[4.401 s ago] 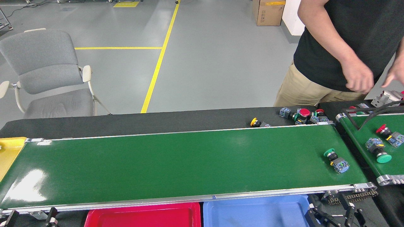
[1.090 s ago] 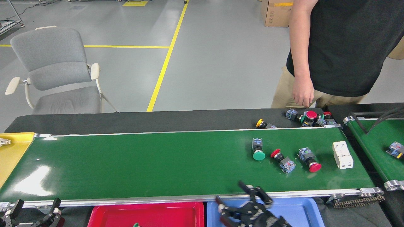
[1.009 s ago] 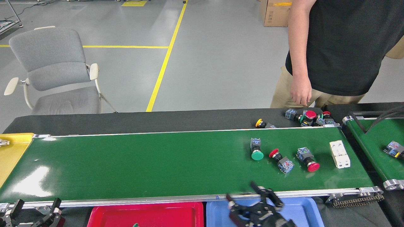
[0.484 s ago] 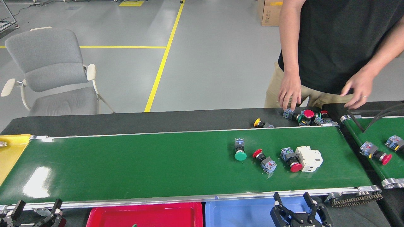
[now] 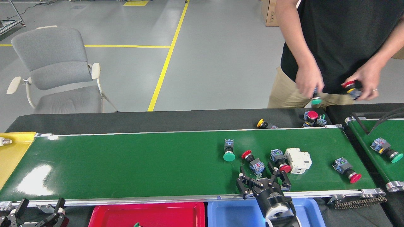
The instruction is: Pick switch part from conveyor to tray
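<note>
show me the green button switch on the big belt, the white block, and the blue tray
green button switch (image 5: 229,156), head view, on its green cap
white block (image 5: 298,160), head view, on its top face
blue tray (image 5: 232,214), head view, on its bare floor

Conveyor (image 5: 126,164) runs wide across black bench (image 5: 142,119). Just beyond right hand (image 5: 263,183), on belt: red-capped switch (image 5: 253,161), second red-capped switch (image 5: 279,160) touching white block (image 5: 298,160). Left of hand, farther out: green-capped switch (image 5: 228,150). Well right of hand: another red-capped switch (image 5: 346,169). On bench behind belt: yellow-capped switch (image 5: 262,123), small switch cluster (image 5: 312,118).
</note>
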You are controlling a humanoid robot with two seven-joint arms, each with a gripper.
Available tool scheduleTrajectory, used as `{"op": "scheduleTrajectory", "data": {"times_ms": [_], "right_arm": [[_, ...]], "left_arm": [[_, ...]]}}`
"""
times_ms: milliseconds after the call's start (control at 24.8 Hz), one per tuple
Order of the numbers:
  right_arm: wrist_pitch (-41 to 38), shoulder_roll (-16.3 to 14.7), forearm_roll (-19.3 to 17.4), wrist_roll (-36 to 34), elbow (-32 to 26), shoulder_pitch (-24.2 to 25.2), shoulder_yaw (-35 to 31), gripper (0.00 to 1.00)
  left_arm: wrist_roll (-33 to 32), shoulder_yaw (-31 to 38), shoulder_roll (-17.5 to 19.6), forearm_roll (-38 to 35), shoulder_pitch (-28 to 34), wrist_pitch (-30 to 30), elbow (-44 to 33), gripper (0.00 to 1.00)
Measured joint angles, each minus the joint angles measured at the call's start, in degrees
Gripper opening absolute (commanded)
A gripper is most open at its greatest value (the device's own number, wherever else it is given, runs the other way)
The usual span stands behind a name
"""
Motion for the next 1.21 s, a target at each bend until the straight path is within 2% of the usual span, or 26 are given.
{"op": "scheduleTrajectory", "data": {"times_ms": [40, 242, 363, 444, 484, 525, 565, 606, 767, 929, 1009, 1090, 1211], "right_arm": [[0.2, -0.6, -0.2, 0.0, 0.2, -0.1, 0.7, 0.2], [-2.4, -1.6, -0.5, 0.2, -0.5, 0.1, 1.4, 0.07], [-11.0, -1.8, -0.5, 0.2, -4.2, 2.7, 1.3, 0.07], [-20.1, -1.8, -0.5, 0.2, -8.2, 6.2, 1.4, 0.09], [-24.3, -1.8, -0.5, 0.2, -9.9, 7.7, 1.4, 0.2], [-29.9, -1.8, -0.5, 0.2, -11.4, 9.1, 1.5, 0.41], [-34.5, -1.7, -0.5, 0.2, -12.0, 9.8, 1.8, 0.85], [-37.9, -1.5, -0.5, 0.2, -12.2, 10.1, 2.5, 0.99], [-43.9, -0.3, -0.5, 0.1, -12.4, 10.2, 5.6, 1.0], [-45.0, 0.3, -1.6, 0.1, -12.8, 10.2, 4.0, 0.99], [-45.2, 0.5, -4.9, -0.2, -13.6, 11.6, -2.3, 0.99], [-42.0, 0.9, -7.6, -0.4, -15.0, 15.5, -10.4, 0.99], [-33.1, 1.4, -8.3, -2.3, -17.8, 20.9, -16.5, 0.98]], "left_arm": [[0.0, 0.0, 0.0, 0.0, 0.0, 0.0, 0.0, 1.0], [0.0, 0.0, 0.0, 0.0, -0.1, -0.1, 0.0, 1.0], [0.0, 0.0, 0.0, 0.0, -0.1, -0.1, 0.0, 1.0], [0.0, -0.6, 0.0, 0.0, -0.1, 0.0, -0.2, 1.0], [0.0, -1.8, 0.0, 0.0, -0.2, 0.0, -0.4, 1.0], [-0.1, -3.5, 0.0, 0.0, -0.6, -0.1, -0.6, 1.0], [-0.1, -5.5, 0.0, 0.0, -1.3, -0.1, -1.0, 1.0], [-0.3, -7.7, 0.0, -0.1, -2.2, -0.1, -1.7, 1.0], [-4.4, -17.5, -1.4, -0.9, -6.4, 2.0, -3.1, 1.0], [-7.8, -27.3, -4.5, -6.5, -10.0, 7.5, -3.1, 1.0], [-8.4, -30.9, -7.2, -9.7, -10.3, 9.7, -2.6, 1.0], [-9.1, -32.8, -10.7, -12.7, -10.4, 10.9, -1.3, 1.0], [-10.3, -33.2, -13.7, -15.4, -11.3, 11.8, 0.2, 1.0]]}}
